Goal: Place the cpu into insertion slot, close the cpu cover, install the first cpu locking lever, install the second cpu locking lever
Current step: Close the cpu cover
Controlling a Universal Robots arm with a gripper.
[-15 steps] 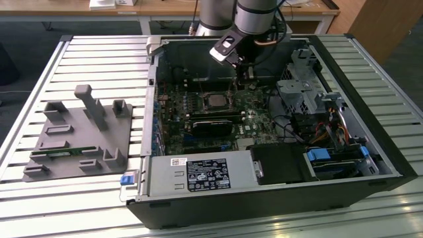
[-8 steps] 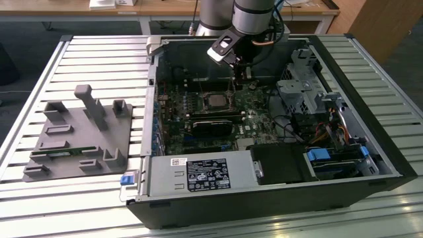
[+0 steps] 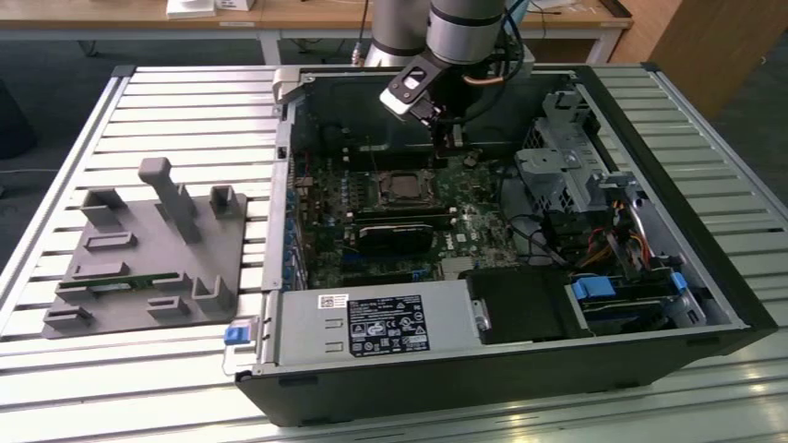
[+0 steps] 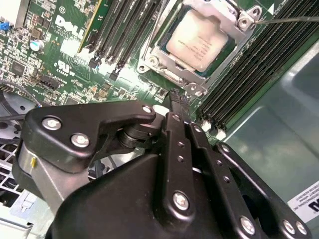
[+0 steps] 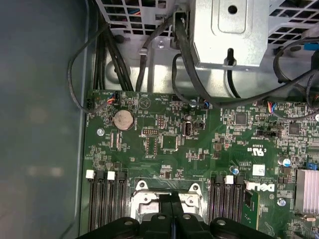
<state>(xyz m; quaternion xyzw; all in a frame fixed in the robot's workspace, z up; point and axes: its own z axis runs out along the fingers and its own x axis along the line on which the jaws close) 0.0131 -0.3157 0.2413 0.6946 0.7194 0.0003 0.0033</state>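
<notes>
The open computer case lies on its side on a slatted table, which leaves the green motherboard facing up so the arm can reach it from above. The gripper hangs inside the case, low over the board. Its 2 fingers are pressed together with nothing visible between them, a narrow tip that probably suits pushing thin hardware better than carrying.

Just ahead of the tip sits the insertion slot, flanked on both sides by long black memory slots. The cpu is seated in the slot, pale top up. The cpu cover lies flat around it, with the chip showing through the window, so placing and closing look done. A thin locking lever runs out past the far corner of the cover; whether it is latched cannot be told.

The second wrist view looks along the fingers and gives the chip, cover and lever plainly. In the first wrist view the fingers stand in front of the socket's middle. That view instead takes in the board beyond the tip, with a round coin battery and black cables looping to the drive cage.
</notes>
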